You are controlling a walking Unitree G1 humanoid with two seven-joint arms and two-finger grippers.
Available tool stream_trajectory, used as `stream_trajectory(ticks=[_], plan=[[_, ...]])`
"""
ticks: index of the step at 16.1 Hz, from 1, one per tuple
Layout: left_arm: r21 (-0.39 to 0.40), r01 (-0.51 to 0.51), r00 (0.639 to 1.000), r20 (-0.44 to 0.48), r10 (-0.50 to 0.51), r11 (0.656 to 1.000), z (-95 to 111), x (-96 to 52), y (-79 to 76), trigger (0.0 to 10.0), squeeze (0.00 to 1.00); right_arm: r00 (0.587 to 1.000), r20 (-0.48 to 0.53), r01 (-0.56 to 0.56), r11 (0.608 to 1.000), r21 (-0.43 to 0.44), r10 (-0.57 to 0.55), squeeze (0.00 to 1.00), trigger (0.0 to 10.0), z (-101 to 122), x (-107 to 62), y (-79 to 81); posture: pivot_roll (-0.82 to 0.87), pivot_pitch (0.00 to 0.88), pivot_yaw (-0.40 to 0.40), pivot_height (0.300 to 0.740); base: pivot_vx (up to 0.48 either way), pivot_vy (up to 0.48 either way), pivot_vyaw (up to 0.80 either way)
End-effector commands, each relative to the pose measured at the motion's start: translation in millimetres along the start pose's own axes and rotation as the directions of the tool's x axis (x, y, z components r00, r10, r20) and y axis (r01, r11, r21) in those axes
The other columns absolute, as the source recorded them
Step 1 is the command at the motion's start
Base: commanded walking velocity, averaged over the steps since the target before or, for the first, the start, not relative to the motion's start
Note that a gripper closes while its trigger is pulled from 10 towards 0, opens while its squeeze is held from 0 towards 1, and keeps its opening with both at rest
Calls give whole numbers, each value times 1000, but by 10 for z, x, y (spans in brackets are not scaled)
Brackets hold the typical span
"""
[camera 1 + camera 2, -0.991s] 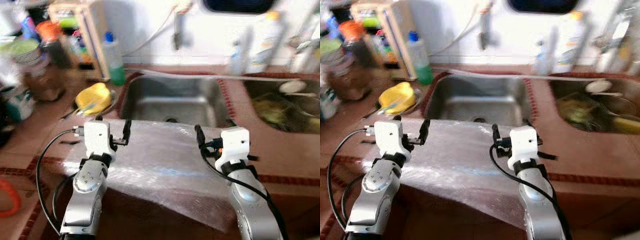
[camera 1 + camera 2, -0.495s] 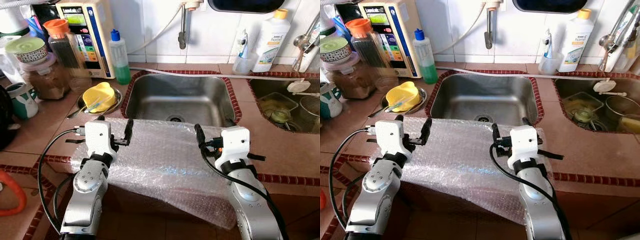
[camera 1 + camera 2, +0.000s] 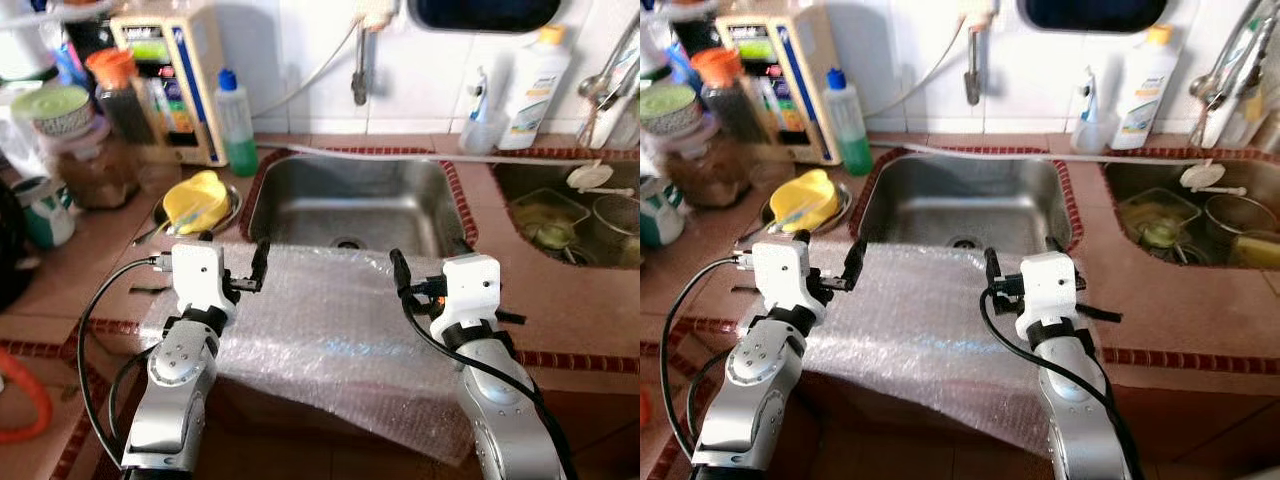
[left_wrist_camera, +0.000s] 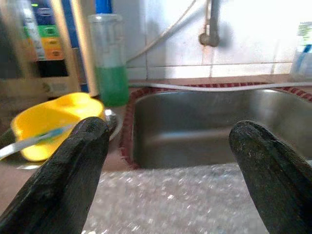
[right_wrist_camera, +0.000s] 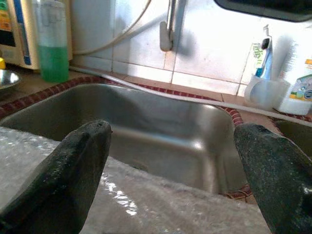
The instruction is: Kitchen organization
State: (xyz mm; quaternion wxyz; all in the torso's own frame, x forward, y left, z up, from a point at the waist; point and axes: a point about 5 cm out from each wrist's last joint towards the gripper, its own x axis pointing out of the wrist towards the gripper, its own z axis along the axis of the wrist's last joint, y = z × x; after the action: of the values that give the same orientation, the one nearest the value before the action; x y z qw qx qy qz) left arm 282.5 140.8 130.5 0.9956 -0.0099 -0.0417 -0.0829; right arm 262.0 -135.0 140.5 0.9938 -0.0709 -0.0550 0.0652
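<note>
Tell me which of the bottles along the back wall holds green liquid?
The clear bottle with the blue cap, standing left of the sink beside the beige appliance. The white bottle with the orange cap, right of the tap, is opaque and shows no green.

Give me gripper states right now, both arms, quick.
Left gripper: open, jaws wide apart, holding nothing, above the bubble wrap.
Right gripper: open, jaws wide apart, holding nothing, above the same sheet at the sink edge.
</note>
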Motion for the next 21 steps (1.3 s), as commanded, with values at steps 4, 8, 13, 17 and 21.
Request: stream_trajectory(ticks=[4, 8, 13, 17, 21], plan=[[5, 5, 1000, 28, -5, 1000, 68, 13, -2, 10000, 0, 1000, 27, 9, 1000, -2, -9, 0, 10000, 52, 3, -7, 17, 19, 76, 740, 292, 0, 0], [-2, 6, 1000, 27, -6, 1000, 75, 19, -15, 10000, 0, 1000, 26, 4, 1000, -7, -3, 0, 10000, 52, -4, -10, 13, 21, 73, 740, 287, 0, 0], [8, 9, 1000, 29, -9, 1000, 70, 5, -23, 10000, 0, 1000, 28, -5, 1000, -11, 6, 0, 10000, 53, -7, 1, 13, 20, 72, 740, 288, 0, 0], [-23, -7, 999, 32, 8, 1000, 72, 10, -25, 10000, 0, 1000, 27, -5, 1000, -14, 5, 0, 10000, 48, -3, -9, 13, 19, 69, 740, 218, 0, 0], [-7, -12, 1000, 22, 12, 1000, 50, -3, -26, 10000, 0, 1000, 27, -12, 1000, -17, 12, 0, 10000, 48, -6, -11, 15, 20, 64, 740, 0, 0, 0]])
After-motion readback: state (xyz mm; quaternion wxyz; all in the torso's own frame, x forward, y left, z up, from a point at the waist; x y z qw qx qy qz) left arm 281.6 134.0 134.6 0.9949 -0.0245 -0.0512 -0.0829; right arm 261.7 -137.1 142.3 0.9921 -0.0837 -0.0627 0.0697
